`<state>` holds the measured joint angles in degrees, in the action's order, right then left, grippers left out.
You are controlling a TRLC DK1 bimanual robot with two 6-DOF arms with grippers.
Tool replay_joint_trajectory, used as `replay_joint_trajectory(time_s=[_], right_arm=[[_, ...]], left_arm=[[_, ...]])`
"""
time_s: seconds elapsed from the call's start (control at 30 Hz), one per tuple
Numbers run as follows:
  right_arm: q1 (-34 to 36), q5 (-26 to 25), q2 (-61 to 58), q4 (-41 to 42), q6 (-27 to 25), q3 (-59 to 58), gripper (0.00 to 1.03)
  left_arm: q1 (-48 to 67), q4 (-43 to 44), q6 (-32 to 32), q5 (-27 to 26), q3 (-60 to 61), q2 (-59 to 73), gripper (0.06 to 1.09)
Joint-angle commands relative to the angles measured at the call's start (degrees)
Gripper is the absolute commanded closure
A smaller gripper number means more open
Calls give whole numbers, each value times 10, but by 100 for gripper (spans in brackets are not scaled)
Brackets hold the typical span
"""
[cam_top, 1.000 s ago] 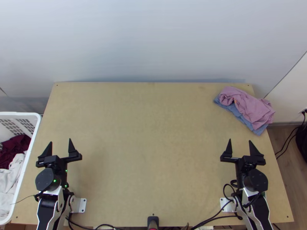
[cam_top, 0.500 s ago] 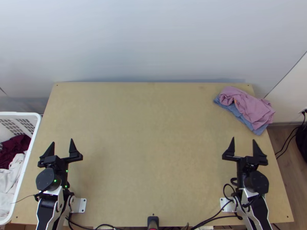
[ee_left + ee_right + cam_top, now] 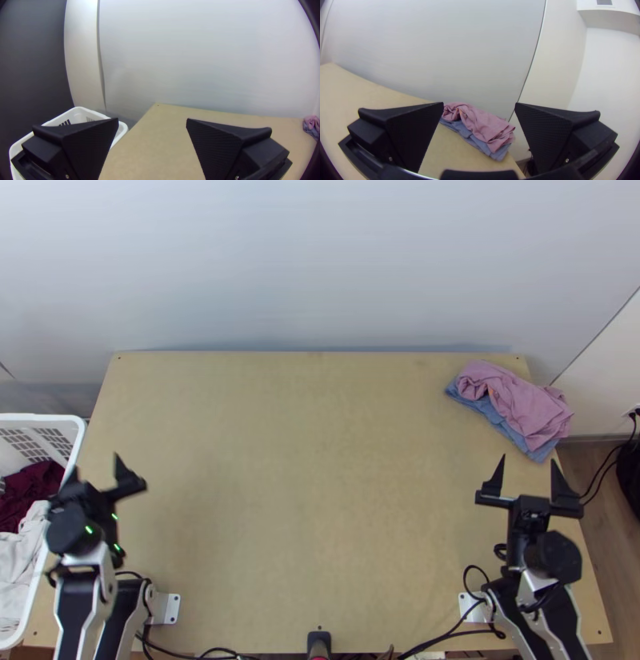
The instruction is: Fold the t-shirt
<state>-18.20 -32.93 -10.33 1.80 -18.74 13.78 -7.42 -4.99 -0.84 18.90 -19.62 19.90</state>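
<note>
Toward the left edge of the table, my left gripper point(image 3: 96, 468) is open beside the basket, with nothing between its fingers; the left wrist view shows the gripper point(image 3: 152, 121) wide apart. My right gripper point(image 3: 529, 466) is open near the table's right edge, and empty in the right wrist view point(image 3: 479, 105). A pink cloth point(image 3: 520, 402) lies loosely folded on a blue cloth point(image 3: 490, 411) at the far right corner, beyond my right gripper. In the right wrist view the pink cloth point(image 3: 483, 123) rests bunched over the blue cloth point(image 3: 464, 130).
A white basket point(image 3: 70, 456) with dark red cloth point(image 3: 32, 490) and white cloth point(image 3: 22, 552) stands at the left of the wooden table point(image 3: 312, 484). Black cables point(image 3: 448, 634) run along the near edge. A pale wall point(image 3: 320, 268) rises behind the table.
My left gripper has moved left toward the basket. My right gripper has moved to the right and slightly up the picture. The cloths have stayed put.
</note>
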Motion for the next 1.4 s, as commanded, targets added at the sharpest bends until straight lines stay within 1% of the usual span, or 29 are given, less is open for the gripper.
replay_joint_trajectory(time_s=[0.0,0.1,0.17,0.23,0.37,0.43,0.5,0.63,0.77,0.9,1.13,1.37], right_arm=[[-12,-33,-180,-145,129,186,4],[-14,-35,-296,-267,188,306,4],[-23,-35,-350,-323,201,364,4],[-30,-35,-363,-334,211,388,4],[-29,-33,-359,-339,226,396,4],[-29,-32,-353,-339,228,395,4],[-29,-31,-348,-337,229,395,4],[-29,-30,-346,-335,229,388,4],[-29,-29,-346,-335,228,380,4],[-31,-28,-347,-338,223,381,4],[-36,-28,-350,-345,199,381,4],[-40,-28,-363,-358,181,382,4]], left_arm=[[-111,10,-13,-8,-162,196,10],[-185,21,-21,-40,-211,265,10],[-250,24,-33,-66,-247,325,10],[-313,24,-39,-95,-287,387,10],[-426,24,-57,-145,-349,498,10],[-472,35,-57,-151,-368,553,10],[-523,43,-57,-172,-383,604,10],[-593,63,-56,-176,-403,694,10],[-634,70,-58,-175,-423,777,10],[-662,75,-63,-163,-457,868,11],[-681,72,-81,-149,-539,1031,11],[-680,68,-97,-132,-627,1160,11]])
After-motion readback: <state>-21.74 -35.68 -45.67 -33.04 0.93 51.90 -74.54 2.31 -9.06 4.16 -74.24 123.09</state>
